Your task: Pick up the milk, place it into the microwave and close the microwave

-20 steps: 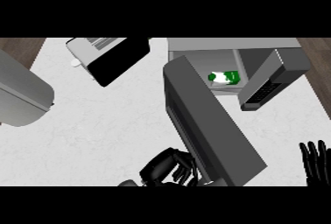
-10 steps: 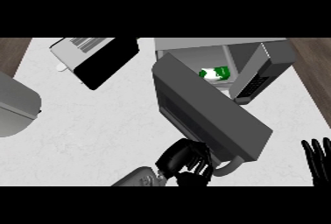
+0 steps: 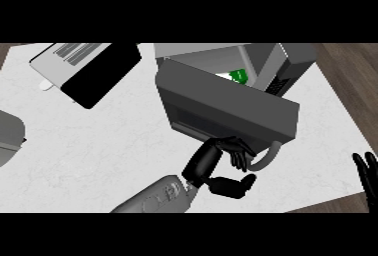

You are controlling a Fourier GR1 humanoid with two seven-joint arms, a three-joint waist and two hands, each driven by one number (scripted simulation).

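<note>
The microwave [image 3: 284, 62] stands at the far right of the white counter [image 3: 96, 135], its grey door [image 3: 229, 107] swung most of the way across the opening. Through the narrow gap that is left, a bit of the milk [image 3: 238, 75] shows inside the cavity, green on white. The left hand [image 3: 221, 160] is up against the near edge of the door, right by the curved handle [image 3: 267, 156]; its fingers are bent and curl down at the door's front, with the thumb out to the near side, gripping nothing. The right hand [image 3: 366, 172] rests at the right edge, fingers straight and up. A black and white appliance [image 3: 88, 65] lies at the far left of the counter.
</note>
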